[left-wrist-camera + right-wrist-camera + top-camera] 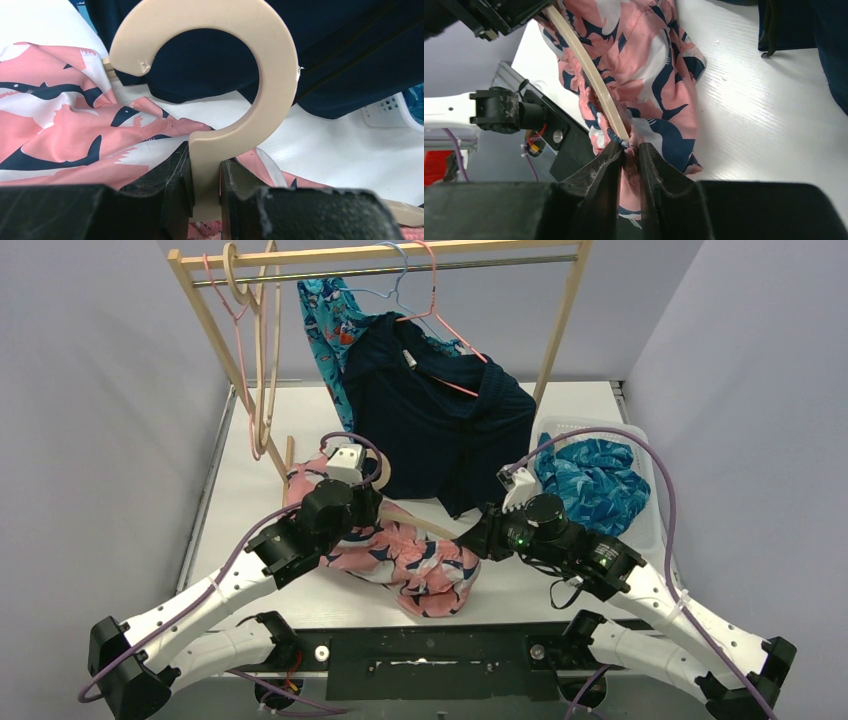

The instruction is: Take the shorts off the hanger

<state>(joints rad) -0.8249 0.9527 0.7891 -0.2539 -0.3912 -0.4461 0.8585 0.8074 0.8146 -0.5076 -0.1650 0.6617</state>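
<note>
L claw (pixel 206 166) is clenched on the neck of the cream hanger (pixel 270 75), just under its hook. That hanger is off the rack (pixel 380 254) and low over the desk (pixel 580 410), w/ the pink shark-print shorts (pixel 410 560) draped over it and spilling onto the desk near the front edge. R claw (pixel 631 150) is nipped shut on the gathered waistband of that pink pair, right at the tip of the hanger arm, so I read it as grasping the shorts, not the hanger.

Progress as I judge it:
- Blue wave-patterned shorts (pixel 590 485) lie in the white basket (pixel 640 525) on the right, no hanger w/ them. Done, I'd say.
- Empty hangers (pixel 268 360) hang at the left end of the rack, which fits at least one pair already off.
- Pink pair is mid-job: waistband is still threaded on the hanger arm in the R wrist view, so not free yet.
- Dark navy shorts (pixel 440 430) are still on a pink wire hanger (pixel 440 325) on the rail, hem reaching down near the desk.
- Teal shark-print shorts (pixel 330 320) hang behind the navy pair, mostly hidden.
- Can't see a white pair anywhere.

So approx. one pair finished, one in hand, two left on the rail. Next, I think, is sliding the waistband off the arm tip.
</note>
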